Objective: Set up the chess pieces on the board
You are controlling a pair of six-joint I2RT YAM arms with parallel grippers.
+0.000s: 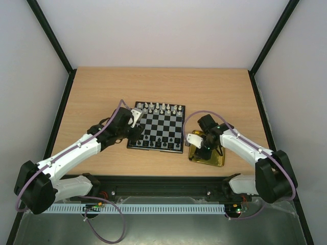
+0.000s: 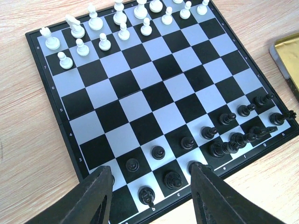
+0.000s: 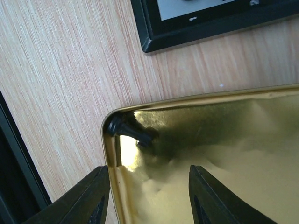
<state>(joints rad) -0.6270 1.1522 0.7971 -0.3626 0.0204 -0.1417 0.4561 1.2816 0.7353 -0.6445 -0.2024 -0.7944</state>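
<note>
**A:** What have you got? Biggest first.

**B:** Your desk [image 1: 102,92] is light wood. The board [image 1: 159,126] lies flat mid-desk, between the two arms. The gold tray [image 1: 215,160] sits just beside the board's near right corner. In the right wrist view a strip of bare wood separates them, so they are not touching.

**A:** Pincers?

**B:** Your left pincer [image 2: 149,169] hangs over the board's near left corner. Its fingers [image 2: 93,198] are apart and nothing is gripped. A couple of pieces stand on the squares below the gap. Your right pincer [image 3: 147,170] is over the tray corner that faces the board. It is spread as well and holds nothing.

**A:** Pieces on the board?

**B:** The white pieces [image 2: 122,29] fill two rows along the far edge, all upright. The black pieces [image 2: 209,132] are along the near edge. The front row is evenly spaced, one per square. The back row is spaced out at your left end and bunched toward the right end. A few there look tilted or are leaning on each other. You can't tell from this angle which squares those sit on.

**A:** Anything off the board?

**B:** One black piece [image 3: 130,130] is in the tray. It lies on its side, tucked right into that corner against the rim. It sits ahead of your right fingertips, not between them. Its type is too dark to read.
</note>
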